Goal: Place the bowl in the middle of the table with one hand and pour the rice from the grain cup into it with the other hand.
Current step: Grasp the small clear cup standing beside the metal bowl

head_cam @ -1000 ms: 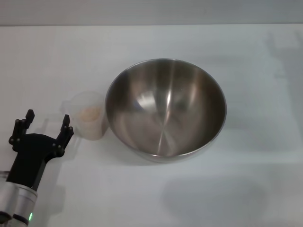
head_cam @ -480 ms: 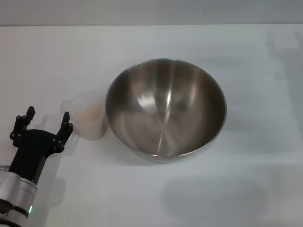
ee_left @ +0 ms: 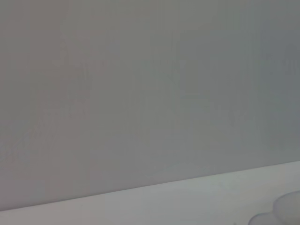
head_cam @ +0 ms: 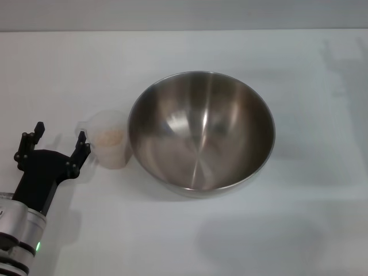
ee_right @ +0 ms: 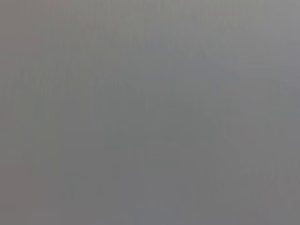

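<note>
My left gripper (head_cam: 58, 142) hangs just beside the grain cup (head_cam: 109, 146), jaws apart, holding nothing; my right gripper is out of sight. I should slide around the cup, squeeze softly and keep it upright, so the rice (head_cam: 110, 136) reaches the bowl (head_cam: 200, 133).

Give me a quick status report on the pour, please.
Left gripper open, beside the translucent plastic grain cup, not holding. Rice unpoured; shiny steel bowl empty. Right gripper unseen. Nothing blocking.
</note>
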Action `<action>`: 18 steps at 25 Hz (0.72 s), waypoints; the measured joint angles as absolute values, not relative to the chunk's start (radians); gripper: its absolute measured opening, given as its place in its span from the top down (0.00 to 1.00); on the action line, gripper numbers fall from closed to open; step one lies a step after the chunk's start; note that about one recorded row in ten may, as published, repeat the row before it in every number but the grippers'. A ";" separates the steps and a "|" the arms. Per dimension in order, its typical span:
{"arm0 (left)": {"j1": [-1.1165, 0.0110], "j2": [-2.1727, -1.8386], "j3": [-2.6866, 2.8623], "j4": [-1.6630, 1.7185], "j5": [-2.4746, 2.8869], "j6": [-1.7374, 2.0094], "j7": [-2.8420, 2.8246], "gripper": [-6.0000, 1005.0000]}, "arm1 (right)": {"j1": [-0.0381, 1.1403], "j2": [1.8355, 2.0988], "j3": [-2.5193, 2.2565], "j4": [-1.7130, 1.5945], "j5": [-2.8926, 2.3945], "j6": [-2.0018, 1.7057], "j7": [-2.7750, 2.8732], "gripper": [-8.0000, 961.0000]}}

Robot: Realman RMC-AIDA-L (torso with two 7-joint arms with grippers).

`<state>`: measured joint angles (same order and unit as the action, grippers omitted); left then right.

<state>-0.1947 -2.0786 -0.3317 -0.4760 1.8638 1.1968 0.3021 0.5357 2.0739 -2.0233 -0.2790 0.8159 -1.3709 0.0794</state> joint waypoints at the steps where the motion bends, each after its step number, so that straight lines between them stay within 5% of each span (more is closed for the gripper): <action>1: -0.195 -2.079 -0.332 -0.476 1.864 1.197 0.302 0.23 | 0.536 2.074 -2.023 -0.279 0.816 -1.371 0.080 0.16; 18: -0.236 -2.079 -0.356 -0.456 1.864 1.148 0.287 0.23 | 0.541 2.075 -2.025 -0.281 0.816 -1.368 0.084 0.16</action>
